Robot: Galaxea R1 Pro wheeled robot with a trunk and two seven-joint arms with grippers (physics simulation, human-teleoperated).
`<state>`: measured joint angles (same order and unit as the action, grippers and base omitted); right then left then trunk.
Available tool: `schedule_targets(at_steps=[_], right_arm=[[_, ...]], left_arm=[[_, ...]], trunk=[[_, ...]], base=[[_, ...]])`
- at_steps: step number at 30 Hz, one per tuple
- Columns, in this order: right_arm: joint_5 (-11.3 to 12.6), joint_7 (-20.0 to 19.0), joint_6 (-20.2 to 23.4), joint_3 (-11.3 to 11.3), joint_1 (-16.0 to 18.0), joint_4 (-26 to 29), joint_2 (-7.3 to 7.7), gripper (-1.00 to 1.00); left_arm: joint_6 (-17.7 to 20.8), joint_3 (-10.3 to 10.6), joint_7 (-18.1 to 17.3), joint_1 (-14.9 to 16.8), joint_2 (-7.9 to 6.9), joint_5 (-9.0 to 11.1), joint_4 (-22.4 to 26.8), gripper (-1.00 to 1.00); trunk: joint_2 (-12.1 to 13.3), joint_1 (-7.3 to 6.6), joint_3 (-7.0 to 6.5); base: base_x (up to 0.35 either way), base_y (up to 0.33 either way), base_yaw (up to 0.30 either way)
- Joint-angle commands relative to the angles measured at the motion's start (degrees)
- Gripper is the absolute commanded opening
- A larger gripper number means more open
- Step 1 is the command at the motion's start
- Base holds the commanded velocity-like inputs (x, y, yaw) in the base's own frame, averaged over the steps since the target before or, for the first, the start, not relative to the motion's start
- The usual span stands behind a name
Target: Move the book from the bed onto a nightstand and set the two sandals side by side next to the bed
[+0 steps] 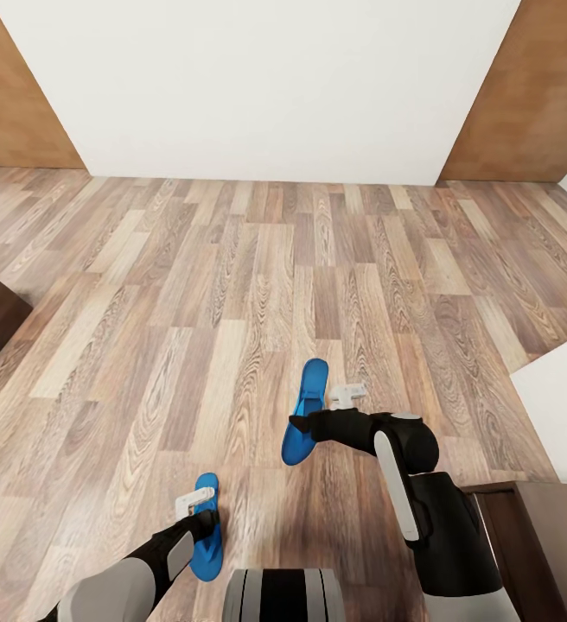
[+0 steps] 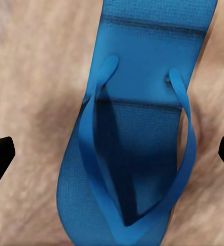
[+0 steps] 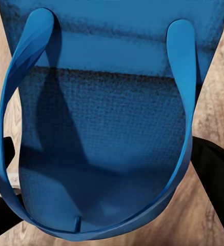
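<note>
A bedroom corner with a wood-plank floor, a white wall ahead and brown wood panels at either side. A dark wooden edge, possibly furniture, shows at the far left, and another dark wooden piece sits at the lower right beside a pale surface; whether either belongs to the bed is unclear.

Two bright blue flat sandals are near the robot. The right sandal is at the tip of the right gripper, roughly mid-floor. From the right wrist view, the dark fingers sit close against both edges of the sole, apparently pinching it so it can be carried.

The left sandal lies on the planks close to the robot's base, under the left gripper. In the left wrist view its fingers stand spread wide, well clear of the sole on both sides, which suggests the arm is lined up above it and not gripping.

The sandals are well apart, not yet side by side. The likely aim is to bring both together beside the bed.
</note>
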<state>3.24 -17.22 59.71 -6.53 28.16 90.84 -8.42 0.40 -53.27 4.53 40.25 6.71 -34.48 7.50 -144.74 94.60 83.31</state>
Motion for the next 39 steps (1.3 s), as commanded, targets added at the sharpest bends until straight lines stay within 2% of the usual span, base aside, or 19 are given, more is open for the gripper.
schedule_targets(at_steps=[1,14,18,39], right_arm=[[0.4,0.2,0.3,0.0,0.0,0.0,-0.01,-1.0],[0.4,0.2,0.3,-0.1,0.0,0.0,-0.08,-1.0],[0.4,0.2,0.3,-0.2,0.0,0.0,-0.09,-1.0],[0.4,0.2,0.3,-0.3,0.0,0.0,-0.1,-1.0]], left_arm=[[0.0,-0.3,0.1,0.1,0.03,-0.5,0.1,1.0],[0.0,-0.3,0.1,1.0,0.06,-0.5,0.1,1.0],[0.0,-0.3,0.1,1.1,0.06,-0.5,0.1,1.0],[0.0,-0.3,0.0,1.2,0.09,-0.5,0.1,1.0]], trunk=[[0.0,-0.01,0.03],[0.0,-0.01,0.03],[-0.1,0.09,0.92],[-0.1,0.09,0.92]], base=[[0.0,0.0,0.0],[0.0,0.0,0.0],[0.0,0.0,0.0],[0.0,0.0,0.0]])
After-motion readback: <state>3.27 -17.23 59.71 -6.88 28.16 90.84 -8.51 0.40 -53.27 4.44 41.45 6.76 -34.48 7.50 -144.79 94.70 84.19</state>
